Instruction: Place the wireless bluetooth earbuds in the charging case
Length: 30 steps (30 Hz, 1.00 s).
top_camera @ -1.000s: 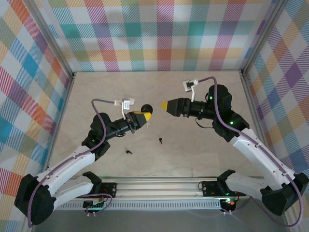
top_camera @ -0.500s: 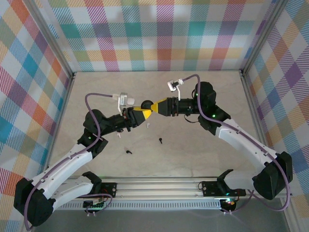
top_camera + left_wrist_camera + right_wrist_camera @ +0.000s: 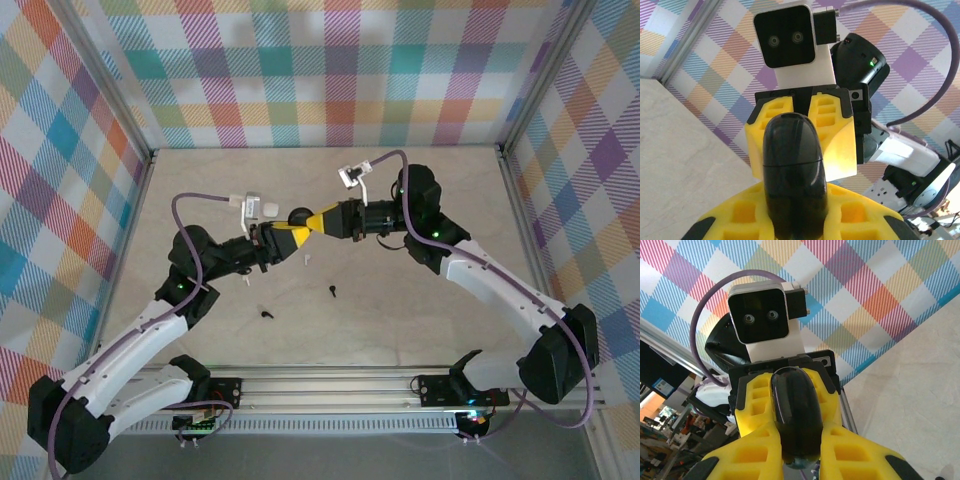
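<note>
Left gripper: jaws closed on one black charging case, gripping its lower end in the left wrist view. Right gripper: jaws closed on the same case from the opposite side, yellow fingers flanking it. The two grippers meet tip to tip above the tabletop, with the case held off the surface between them.

Earbuds counted on the tabletop, all outside the case:
- One white earbud, just below the jaws.
- One black earbud, nearer the arm bases.
- A second black earbud, left of the first, beside the left arm.

Any further white earbud is too small to tell. Plaid walls enclose three sides.
</note>
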Each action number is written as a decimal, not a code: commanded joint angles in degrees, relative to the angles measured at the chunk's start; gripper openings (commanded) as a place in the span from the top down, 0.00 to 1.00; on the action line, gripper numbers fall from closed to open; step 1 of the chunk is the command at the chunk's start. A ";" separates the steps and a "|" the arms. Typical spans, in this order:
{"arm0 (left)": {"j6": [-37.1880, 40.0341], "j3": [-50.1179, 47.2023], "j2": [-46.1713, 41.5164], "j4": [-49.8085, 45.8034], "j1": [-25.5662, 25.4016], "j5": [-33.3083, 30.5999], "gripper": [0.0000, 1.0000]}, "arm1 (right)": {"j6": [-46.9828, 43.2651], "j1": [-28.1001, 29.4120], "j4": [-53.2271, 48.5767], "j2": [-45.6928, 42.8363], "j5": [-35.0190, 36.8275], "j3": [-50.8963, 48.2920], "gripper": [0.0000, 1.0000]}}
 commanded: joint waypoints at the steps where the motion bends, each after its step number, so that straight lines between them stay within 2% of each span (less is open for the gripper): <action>1: 6.83 3.56 -2.46 -9.61 -0.49 -1.15 0.56 | -5.72 1.26 -6.15 -0.77 0.89 2.26 0.95; 3: 11.45 5.74 -3.69 -19.07 -0.49 -3.46 0.40 | -9.52 1.26 -11.12 -1.45 2.83 3.46 0.96; 6: 17.68 8.90 -6.16 -32.25 -0.49 -9.69 0.22 | -18.30 1.11 -22.02 -1.60 5.85 7.42 0.95; 7: 19.59 10.20 -7.03 -36.56 -0.49 -11.97 0.19 | -21.92 1.17 -26.59 -1.26 7.14 9.49 0.95; 12: 28.50 15.12 -10.59 -54.07 -0.49 -20.10 0.11 | -35.16 1.14 -40.83 1.68 12.08 17.79 0.94; 17: 36.83 16.41 -11.99 -63.30 -0.49 -22.53 0.12 | -41.84 1.17 -45.20 3.17 12.66 20.23 0.94; 19: 40.39 15.05 -12.32 -63.12 -0.49 -19.25 0.14 | -43.45 1.23 -45.14 3.27 12.03 19.46 0.94; 23: 40.16 11.59 -12.52 -56.69 -0.49 -12.24 0.17 | -45.15 1.26 -42.66 2.93 7.81 16.60 0.93; 26: 34.60 7.82 -12.74 -46.05 -0.49 -7.05 0.21 | -44.60 1.26 -38.07 2.14 3.05 13.15 0.93; 30: 22.73 0.78 -11.84 -23.72 -0.31 -1.32 0.26 | -44.40 1.26 -34.32 1.62 -2.12 10.24 0.92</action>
